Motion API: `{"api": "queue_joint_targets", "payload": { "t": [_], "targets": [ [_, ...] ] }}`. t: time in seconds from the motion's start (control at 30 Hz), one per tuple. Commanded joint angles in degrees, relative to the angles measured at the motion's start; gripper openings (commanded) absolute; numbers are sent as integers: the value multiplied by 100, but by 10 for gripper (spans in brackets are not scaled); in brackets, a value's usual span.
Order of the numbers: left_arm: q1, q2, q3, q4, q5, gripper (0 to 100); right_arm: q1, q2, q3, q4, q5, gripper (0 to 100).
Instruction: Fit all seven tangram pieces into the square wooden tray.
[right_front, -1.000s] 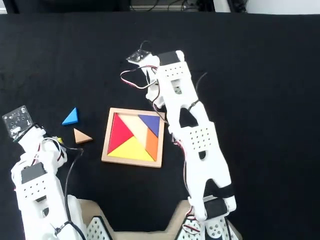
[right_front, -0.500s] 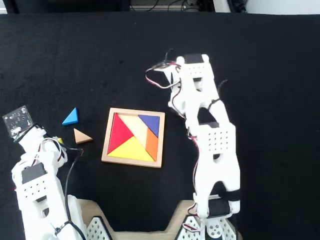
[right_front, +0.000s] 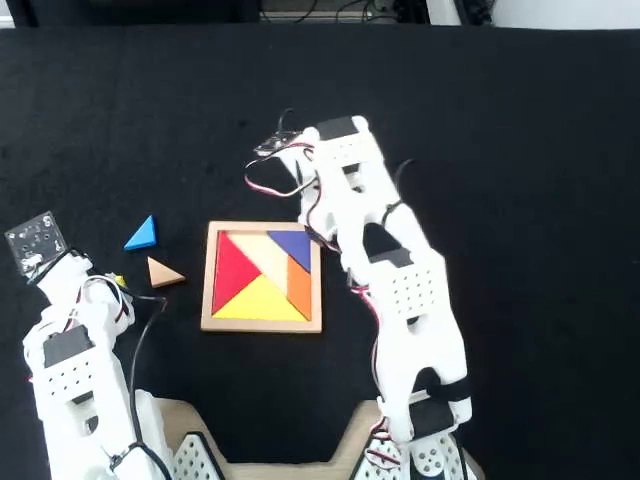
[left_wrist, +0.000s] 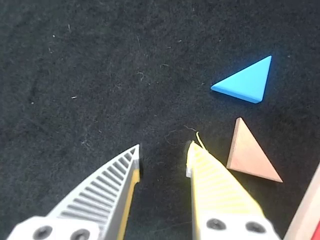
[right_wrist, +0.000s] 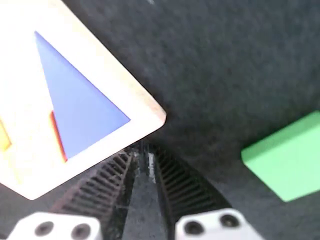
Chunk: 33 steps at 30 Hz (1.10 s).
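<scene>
The square wooden tray (right_front: 210, 322) holds red, yellow, orange, cream and dark blue (right_front: 297, 244) pieces. A light blue triangle (right_front: 142, 234) and a tan triangle (right_front: 164, 272) lie on the cloth to its left. My right gripper (right_wrist: 143, 156) is shut, with nothing in it, and presses against the tray's (right_wrist: 148, 114) far right corner beside the dark blue triangle (right_wrist: 75, 102). A green piece (right_wrist: 290, 159) lies on the cloth near it. My left gripper (left_wrist: 162, 156) is open and empty, just short of the tan triangle (left_wrist: 248, 154) and the light blue one (left_wrist: 245, 82).
Black cloth covers the whole table (right_front: 520, 150). The right arm (right_front: 400, 290) stretches along the tray's right side and hides the cloth under it. The left arm (right_front: 70, 360) stands at the near left. A tray edge (left_wrist: 306, 217) shows beside the tan triangle.
The right arm swung away to the right, then came back to the tray's far right corner. The tray has slid slightly left and squared up. The left arm has not moved.
</scene>
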Motion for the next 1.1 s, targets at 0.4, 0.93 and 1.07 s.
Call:
{"api": "queue_joint_targets", "payload": {
  "t": [0.4, 0.93, 1.07],
  "targets": [
    [40, -35, -22, -97, 9, 162, 923, -242, -2607, 237, 26, 11],
    [207, -44, 13, -105, -9, 162, 1477, 1024, -2668, -1662, 35, 11],
    [207, -44, 13, -114, -9, 162, 1477, 1226, -2668, -1468, 53, 11]
  ]
}}
